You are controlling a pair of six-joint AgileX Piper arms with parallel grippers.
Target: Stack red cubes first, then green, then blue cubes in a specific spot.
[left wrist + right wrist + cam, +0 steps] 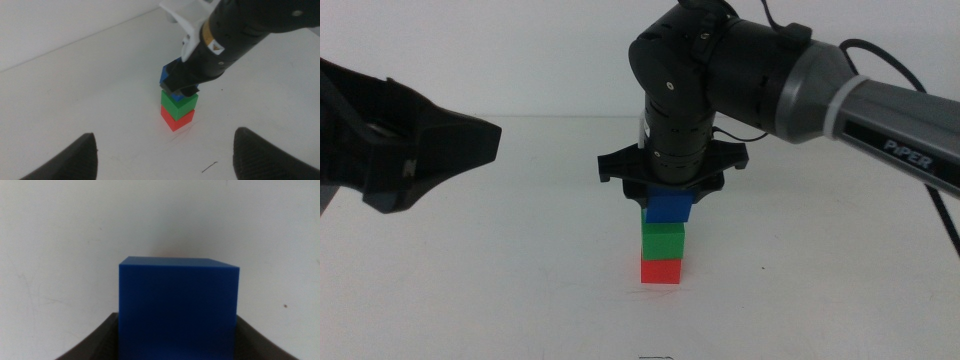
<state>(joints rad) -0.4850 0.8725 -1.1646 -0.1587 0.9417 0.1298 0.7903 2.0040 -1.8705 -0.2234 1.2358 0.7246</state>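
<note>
Blue cube (178,310) sits between the right gripper's (670,197) dark jaws, which clamp its sides. It rests on top of the green cube (663,240), which sits on the red cube (661,270) on the white table (520,280). Left gripper (160,155) hovers nearby, jaws spread wide, holding nothing.
</note>
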